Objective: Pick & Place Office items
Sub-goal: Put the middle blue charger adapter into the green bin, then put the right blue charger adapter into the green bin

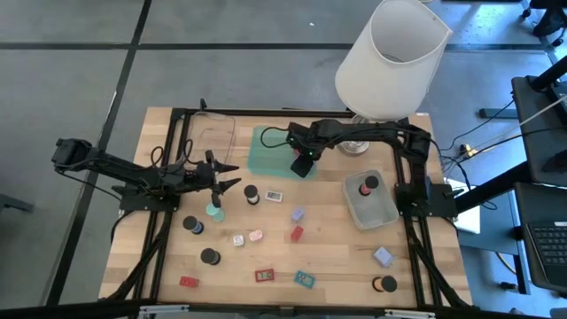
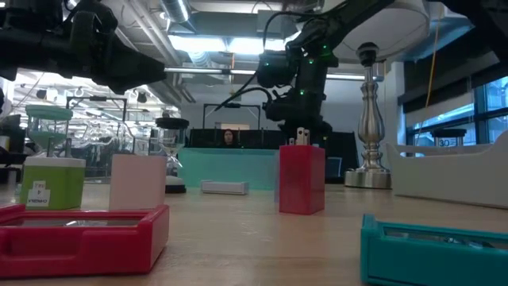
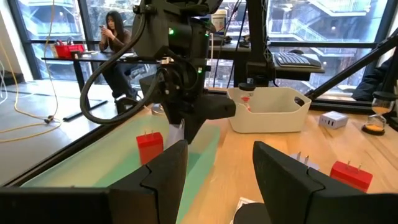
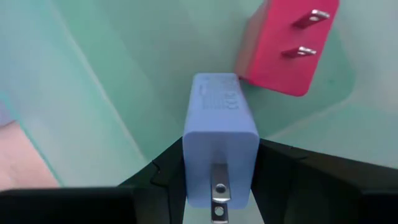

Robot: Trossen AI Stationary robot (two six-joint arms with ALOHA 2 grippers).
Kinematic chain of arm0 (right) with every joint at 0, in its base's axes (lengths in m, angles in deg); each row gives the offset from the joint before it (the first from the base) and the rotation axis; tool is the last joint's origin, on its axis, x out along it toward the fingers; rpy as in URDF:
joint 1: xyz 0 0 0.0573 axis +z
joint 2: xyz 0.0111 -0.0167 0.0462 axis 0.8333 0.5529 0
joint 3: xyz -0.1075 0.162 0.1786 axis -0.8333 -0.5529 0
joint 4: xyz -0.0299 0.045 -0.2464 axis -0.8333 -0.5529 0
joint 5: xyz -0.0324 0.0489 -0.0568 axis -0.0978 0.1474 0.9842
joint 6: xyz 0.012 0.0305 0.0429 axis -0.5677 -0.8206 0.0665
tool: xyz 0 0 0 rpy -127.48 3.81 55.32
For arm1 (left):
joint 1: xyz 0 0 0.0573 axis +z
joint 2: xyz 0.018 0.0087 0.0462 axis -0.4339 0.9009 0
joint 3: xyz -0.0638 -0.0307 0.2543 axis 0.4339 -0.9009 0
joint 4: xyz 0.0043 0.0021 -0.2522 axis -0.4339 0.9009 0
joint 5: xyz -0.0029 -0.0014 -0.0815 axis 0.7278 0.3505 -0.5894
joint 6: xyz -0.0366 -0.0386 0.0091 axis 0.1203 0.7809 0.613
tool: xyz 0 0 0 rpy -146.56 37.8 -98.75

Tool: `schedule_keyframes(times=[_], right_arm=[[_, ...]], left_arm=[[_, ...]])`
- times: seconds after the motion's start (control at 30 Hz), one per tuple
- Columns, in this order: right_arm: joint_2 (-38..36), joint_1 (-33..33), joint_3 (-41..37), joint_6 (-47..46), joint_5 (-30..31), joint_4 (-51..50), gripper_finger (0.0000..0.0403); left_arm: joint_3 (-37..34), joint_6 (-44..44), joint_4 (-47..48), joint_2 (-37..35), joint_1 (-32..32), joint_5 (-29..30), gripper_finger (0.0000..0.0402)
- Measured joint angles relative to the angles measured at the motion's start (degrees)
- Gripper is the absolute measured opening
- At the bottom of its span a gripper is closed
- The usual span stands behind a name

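Nearest me, flat red [image 1: 265,276] and teal [image 1: 306,279] rectangular cases lie along the table's 6 o'clock edge, with black round caps [image 1: 209,256] and small blocks scattered above them. Toward 9 o'clock the left gripper [image 1: 225,177] hangs with its jaws apart, holding nothing, a mint-green cap [image 1: 214,211] just below it. Farther back near 12 o'clock, the right gripper [image 4: 217,180] is clamped on a lavender plastic plug block [image 4: 219,146], over the pale green tray [image 1: 266,152] beside a red plug block [image 4: 287,46] lying inside.
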Motion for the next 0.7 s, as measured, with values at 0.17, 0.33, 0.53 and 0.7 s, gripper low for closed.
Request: schedule_keyframes(times=[0.17,0.33,0.53,0.7], right_arm=[[0.0,0.0,0.0,0.1,0.9,0.1,0.0137],[-0.1,0.0,0.0,-0.3,1.1,0.6,0.0165],[-0.1,0.0,0.0,-0.3,1.1,0.7,0.0212],[-0.2,-0.3,7.1,0.0,0.6,-9.4,0.0237]], left_arm=[[0.0,0.2,0.0,0.0,0.0,0.0,0.0180],[0.0,0.2,0.0,0.0,0.0,0.0,0.0180],[0.0,0.2,0.0,0.0,0.0,0.0,0.0180],[0.0,0.2,0.0,0.0,0.0,0.0,0.0180]])
